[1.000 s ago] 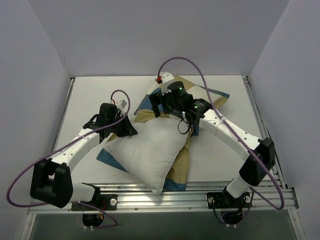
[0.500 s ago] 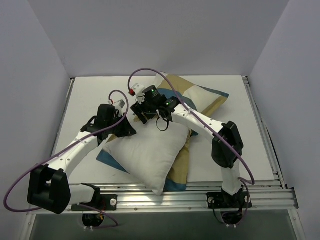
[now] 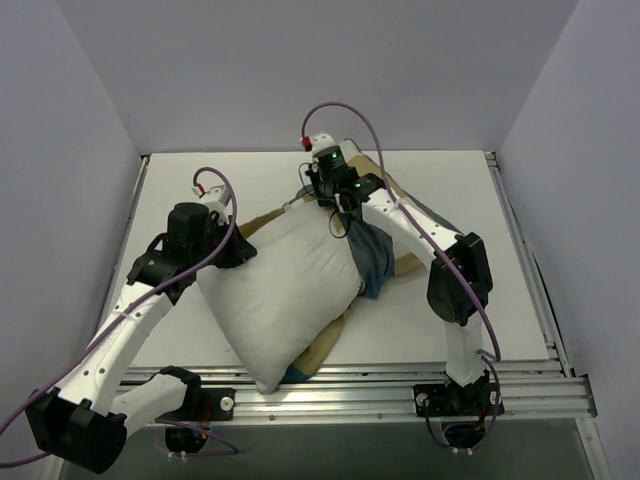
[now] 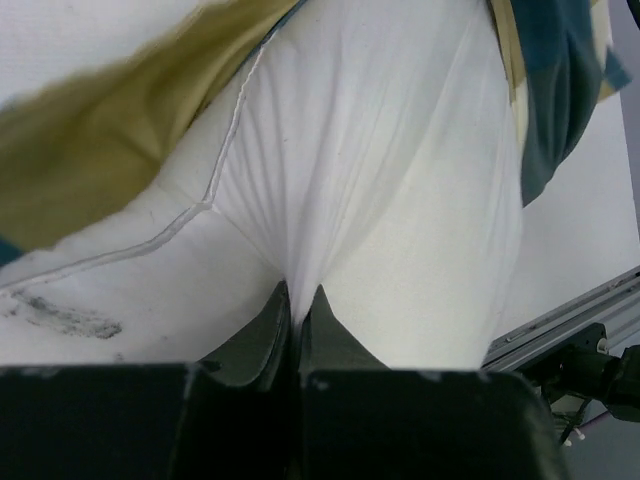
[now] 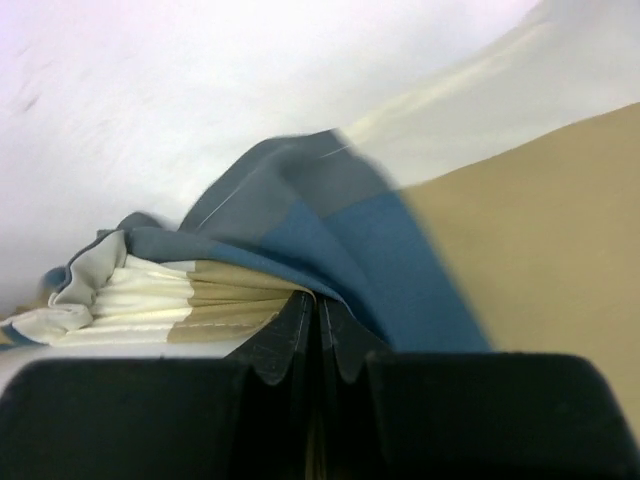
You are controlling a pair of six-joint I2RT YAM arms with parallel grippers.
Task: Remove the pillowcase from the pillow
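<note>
Pale lavender walls box in the white worktop.

- Pillow: plump, white, lying diagonally across the middle of the worktop. Its near corner reaches over the aluminium rail. Most of its upper face is bare.
- Pillowcase: a bunched blue fold hangs against the pillow's right side. Tan cloth shows under the pillow's lower right edge and again at its far left corner. More checked fabric lies behind, under my right arm.
- Left claw: clenched on a pinch of the pillow's white fabric at its left edge. Creases fan out from the tips in the left wrist view, and a seam runs just above them.
- Right claw: clenched on gathered pillowcase cloth, with blue, tan and cream folds crowding the tips. The right wrist view is smeared, so I can't make out fine detail.
- Overhead, the right claw sits at the pillow's far edge, with the blue fold hanging from it.
</note>
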